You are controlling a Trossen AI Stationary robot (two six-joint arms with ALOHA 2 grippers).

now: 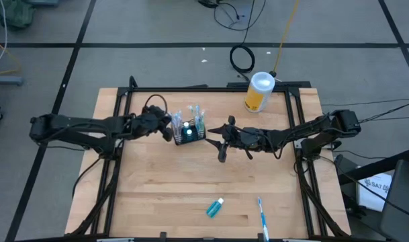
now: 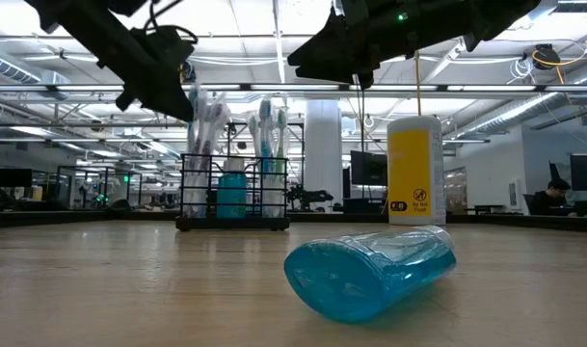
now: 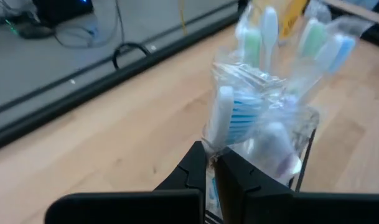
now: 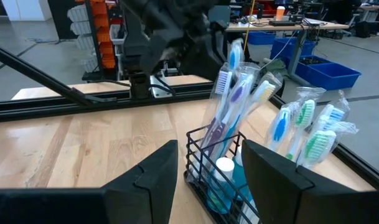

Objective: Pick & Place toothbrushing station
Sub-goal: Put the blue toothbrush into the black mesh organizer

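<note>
The left tool, pressed together on a wrapped toothbrush, holds it over the black wire caddy at the high view's centre, probably so it drops in upright beside the others. The right tool, fingers spread and empty, waits just right of the caddy. Lower centre on the tabletop, a teal mouthwash bottle and a loose toothbrush remain unplaced.

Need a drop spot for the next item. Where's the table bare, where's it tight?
Bare wood: the wide strip between the caddy and the loose bottle, plus the front left corner. Tight: mid-table, where the left gripper pinches a wrapped toothbrush at the caddy and the open right gripper hangs beside it. Yellow canister fills the back right.
</note>
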